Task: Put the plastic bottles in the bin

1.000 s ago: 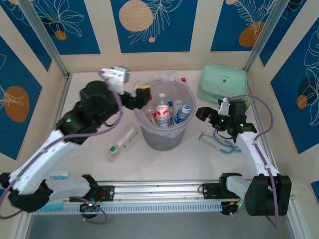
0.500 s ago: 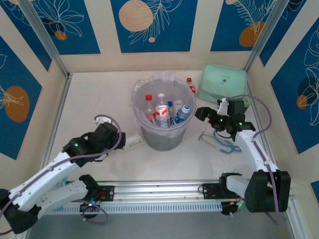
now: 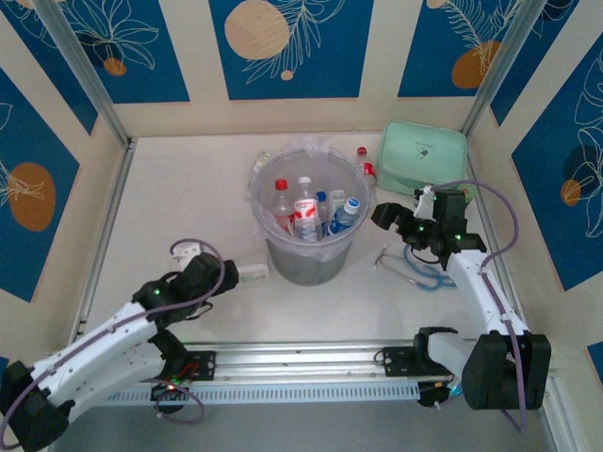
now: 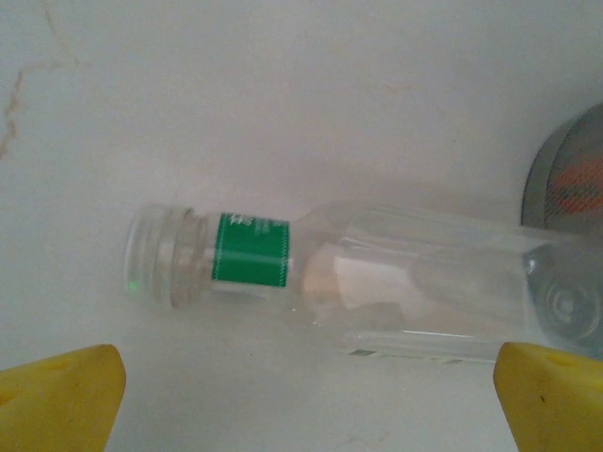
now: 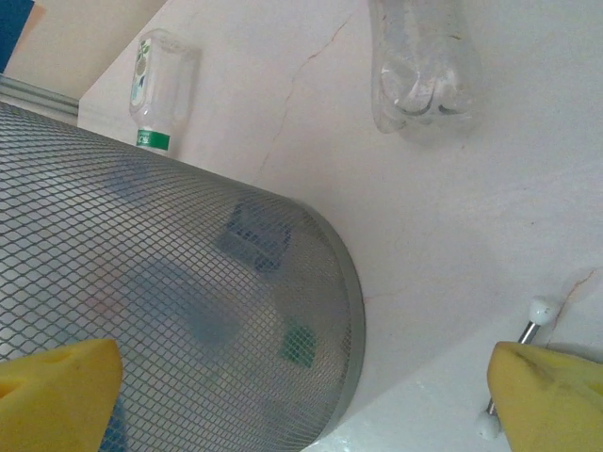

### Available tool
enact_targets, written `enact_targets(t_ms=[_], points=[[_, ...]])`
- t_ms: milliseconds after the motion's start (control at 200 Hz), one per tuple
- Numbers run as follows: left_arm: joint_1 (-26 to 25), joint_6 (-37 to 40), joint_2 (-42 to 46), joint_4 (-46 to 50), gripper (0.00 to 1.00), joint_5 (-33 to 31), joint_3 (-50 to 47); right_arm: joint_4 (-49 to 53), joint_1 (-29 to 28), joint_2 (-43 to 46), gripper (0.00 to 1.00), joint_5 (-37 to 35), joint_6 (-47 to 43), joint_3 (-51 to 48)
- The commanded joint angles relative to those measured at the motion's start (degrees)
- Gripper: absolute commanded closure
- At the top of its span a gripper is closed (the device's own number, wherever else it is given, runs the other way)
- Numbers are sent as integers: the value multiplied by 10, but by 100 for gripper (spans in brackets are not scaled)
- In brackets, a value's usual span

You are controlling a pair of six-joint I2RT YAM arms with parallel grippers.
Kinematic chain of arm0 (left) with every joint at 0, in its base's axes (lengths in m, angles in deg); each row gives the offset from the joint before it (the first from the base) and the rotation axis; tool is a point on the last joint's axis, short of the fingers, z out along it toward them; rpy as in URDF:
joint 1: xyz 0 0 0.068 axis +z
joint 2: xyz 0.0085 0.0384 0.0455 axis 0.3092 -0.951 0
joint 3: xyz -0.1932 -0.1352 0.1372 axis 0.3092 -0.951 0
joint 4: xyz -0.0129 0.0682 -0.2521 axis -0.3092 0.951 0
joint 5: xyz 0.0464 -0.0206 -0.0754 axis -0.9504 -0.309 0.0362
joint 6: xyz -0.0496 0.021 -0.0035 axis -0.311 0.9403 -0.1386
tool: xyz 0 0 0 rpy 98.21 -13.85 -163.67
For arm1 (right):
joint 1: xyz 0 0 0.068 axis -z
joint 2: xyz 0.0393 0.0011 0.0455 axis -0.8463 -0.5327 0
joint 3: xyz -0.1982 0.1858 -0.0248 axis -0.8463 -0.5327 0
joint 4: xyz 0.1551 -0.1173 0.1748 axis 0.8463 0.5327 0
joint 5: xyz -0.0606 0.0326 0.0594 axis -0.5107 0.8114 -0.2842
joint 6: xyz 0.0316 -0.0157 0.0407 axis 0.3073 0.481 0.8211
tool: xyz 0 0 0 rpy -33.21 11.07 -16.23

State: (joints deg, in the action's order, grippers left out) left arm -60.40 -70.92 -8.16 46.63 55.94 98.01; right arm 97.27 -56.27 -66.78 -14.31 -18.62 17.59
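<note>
My left gripper [image 4: 303, 400] hung wide open and empty over a clear bottle [image 4: 377, 278] lying beside the bin [image 3: 301, 262], toward the surface's near edge, not lined up to pinch it. My right gripper [image 3: 382, 216] hung open, empty, by the bin's right side.

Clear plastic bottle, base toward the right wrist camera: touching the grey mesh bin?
Apart. Right wrist view shows bare table between clear bottle and mesh bin.
</note>
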Motion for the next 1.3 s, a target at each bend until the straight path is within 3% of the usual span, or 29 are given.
enact_targets(t_ms=[0,225,440,560,805,931,1136,1291], points=[[5,-130,52,4,0,-39,-23,6,2,-7,0,8,-6,11],[5,-299,137,-1,0,-95,-67,-1,2,-9,0,8,-5,4],[5,-383,97,-118,8,-89,-134,15,2,-5,1,3,-16,10],[21,-363,78,-206,8,-94,-162,27,2,0,0,-2,-24,19],[127,-301,-5,-332,7,17,-176,16,-4,-8,1,5,-13,17],[142,-300,-64,-392,9,50,-180,15,-8,-8,1,1,-11,15],[142,-312,-145,-464,23,68,-192,23,-9,-5,1,-4,-17,19],[142,-299,-123,-425,38,55,-174,29,-8,3,1,-16,-24,17]])
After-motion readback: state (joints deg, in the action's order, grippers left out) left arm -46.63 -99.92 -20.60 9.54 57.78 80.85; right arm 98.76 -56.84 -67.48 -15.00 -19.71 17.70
